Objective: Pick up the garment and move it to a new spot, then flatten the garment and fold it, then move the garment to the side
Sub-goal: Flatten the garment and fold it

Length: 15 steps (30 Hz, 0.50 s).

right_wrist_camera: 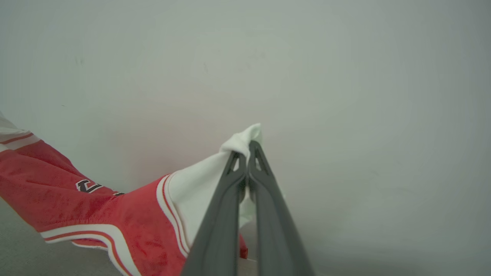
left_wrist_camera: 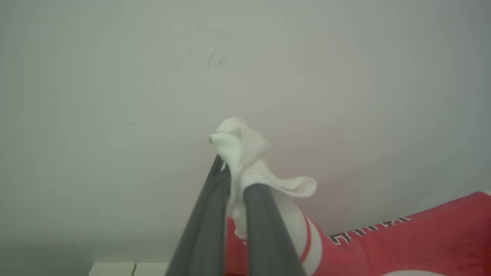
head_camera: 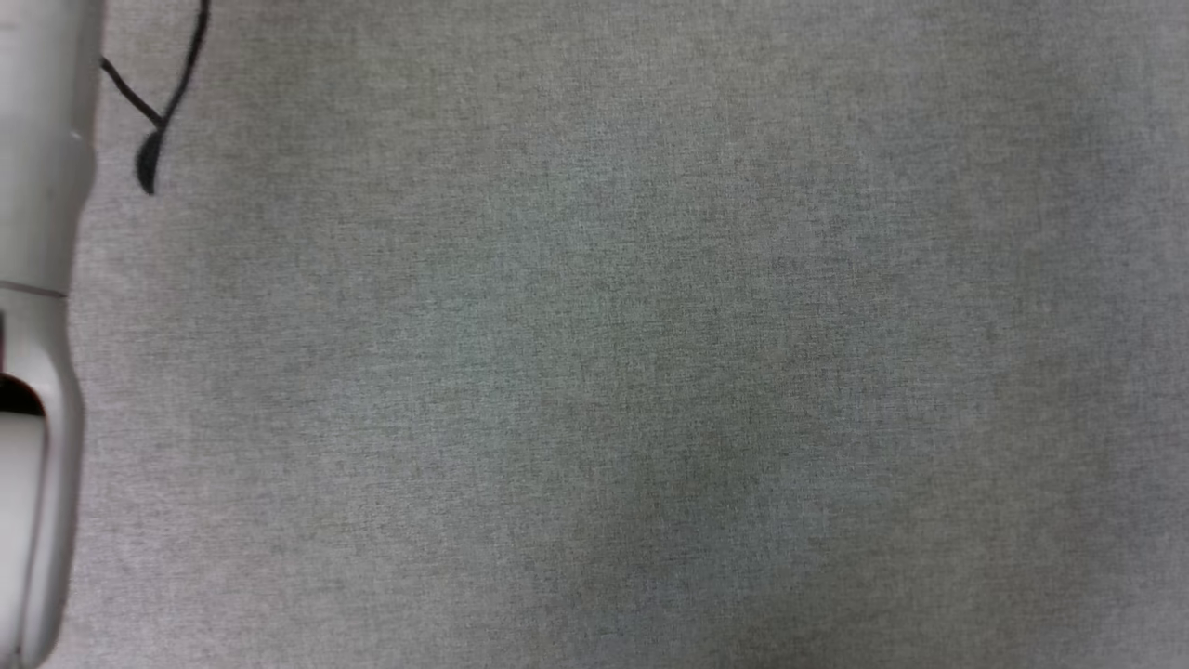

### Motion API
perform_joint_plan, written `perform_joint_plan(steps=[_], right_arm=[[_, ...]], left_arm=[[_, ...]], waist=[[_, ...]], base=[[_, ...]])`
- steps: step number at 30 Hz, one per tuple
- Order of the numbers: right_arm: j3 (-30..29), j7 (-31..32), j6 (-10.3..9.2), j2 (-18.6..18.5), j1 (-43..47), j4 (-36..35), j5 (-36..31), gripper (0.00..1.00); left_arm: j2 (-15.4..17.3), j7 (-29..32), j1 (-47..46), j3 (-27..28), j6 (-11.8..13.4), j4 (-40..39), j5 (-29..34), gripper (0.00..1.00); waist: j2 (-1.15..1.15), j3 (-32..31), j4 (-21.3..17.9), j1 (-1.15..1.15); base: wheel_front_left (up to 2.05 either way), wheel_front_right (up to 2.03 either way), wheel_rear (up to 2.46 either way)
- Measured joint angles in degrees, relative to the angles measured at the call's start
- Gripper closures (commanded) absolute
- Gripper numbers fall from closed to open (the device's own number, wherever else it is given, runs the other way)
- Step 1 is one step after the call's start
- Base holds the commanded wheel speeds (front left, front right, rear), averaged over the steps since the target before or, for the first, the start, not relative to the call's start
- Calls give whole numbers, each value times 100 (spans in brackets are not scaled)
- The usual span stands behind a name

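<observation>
In the left wrist view, my left gripper point(left_wrist_camera: 236, 176) is shut on a bunched white sleeve of the garment point(left_wrist_camera: 422, 237). Its red body, with dark white-outlined lettering, stretches away to the lower right. In the right wrist view, my right gripper point(right_wrist_camera: 246, 151) is shut on the other white sleeve of the garment point(right_wrist_camera: 126, 218). From there the red cloth with striped trim runs off to the left. The garment hangs lifted between the two grippers, in front of a pale wall.
The head view looks down on a grey cloth-covered table point(head_camera: 594, 372). A pale forearm point(head_camera: 37, 372) runs along its left edge and a thin black cable point(head_camera: 158, 121) lies at the top left. White blocks point(left_wrist_camera: 115, 268) sit at the bottom of the left wrist view.
</observation>
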Motion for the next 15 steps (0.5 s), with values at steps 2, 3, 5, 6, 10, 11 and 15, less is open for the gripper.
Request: perform_joint_plan(steps=[2,3,5,6,10,11,15], right_arm=[[80,-142,0,-4,190,141,152,100],[143,-172,0,-18,337,203,226,100],[234,-308,-1,-34,662,270,403,100],[311,-347,-1,-53,826,283,444,100],[559,-534,0,-165,1634,159,803,100],[605,-587,0,-231,1840,98,859,100],[723,-770,0,-439,2757,-258,1150,100]], left_arm=[[-55,-105,140,-20,-116,176,-33,100],[-80,-145,277,-2,-163,270,-87,100],[-98,-257,592,5,-249,414,-132,100],[-87,-310,759,34,-305,444,-174,100],[-42,-458,1534,75,-413,412,-231,100],[-29,-468,1765,116,-414,349,-256,100],[49,-513,2760,381,-333,-134,-360,100]], waist=[[0,-55,19,0],[0,-98,24,0],[0,-205,29,0],[0,-272,27,0],[0,-601,26,0],[0,-687,26,0],[0,-1067,19,-1]], base=[[0,0,0],[0,0,0],[0,0,0],[0,0,0],[0,0,0],[0,0,0],[0,0,0]])
